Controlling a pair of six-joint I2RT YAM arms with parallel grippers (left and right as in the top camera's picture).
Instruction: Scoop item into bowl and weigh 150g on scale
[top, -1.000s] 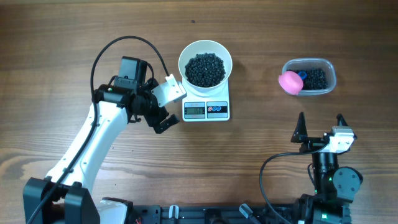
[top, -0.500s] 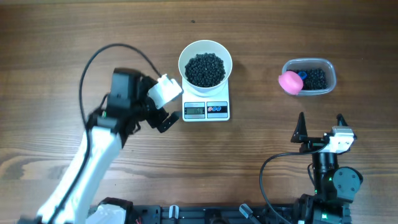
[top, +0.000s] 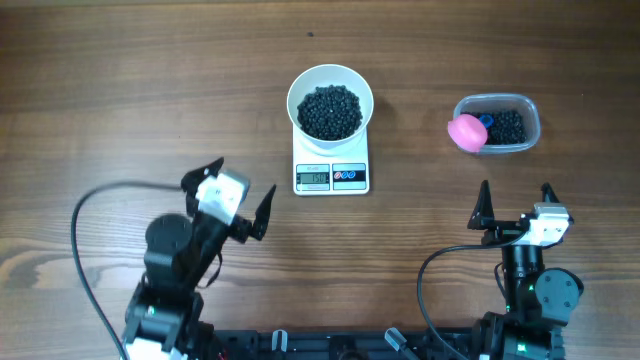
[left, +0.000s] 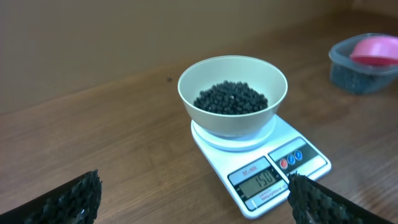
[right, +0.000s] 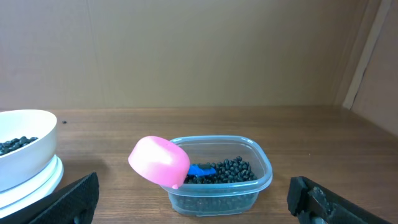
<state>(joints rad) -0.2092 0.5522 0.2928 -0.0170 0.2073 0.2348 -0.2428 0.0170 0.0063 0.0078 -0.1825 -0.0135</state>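
The black beans (top: 330, 110) are sitting in the white bowl (top: 330, 75), and the bowl is resting on the scale (top: 331, 177). The left gripper (top: 245, 174) is hanging wide open near the scale, holding nothing. The right gripper (top: 515, 187) is also gaping wide open and empty, near the clear tub (top: 497, 123).

"150" on the scale (left: 268, 169) display

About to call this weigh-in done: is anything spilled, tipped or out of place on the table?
Nothing stands out. The bowl sits squarely on the scale with the beans inside, and no stray beans show on the table. The pink scoop rests dome-up on the tub at its end nearer the scale, tilted but not spilling.
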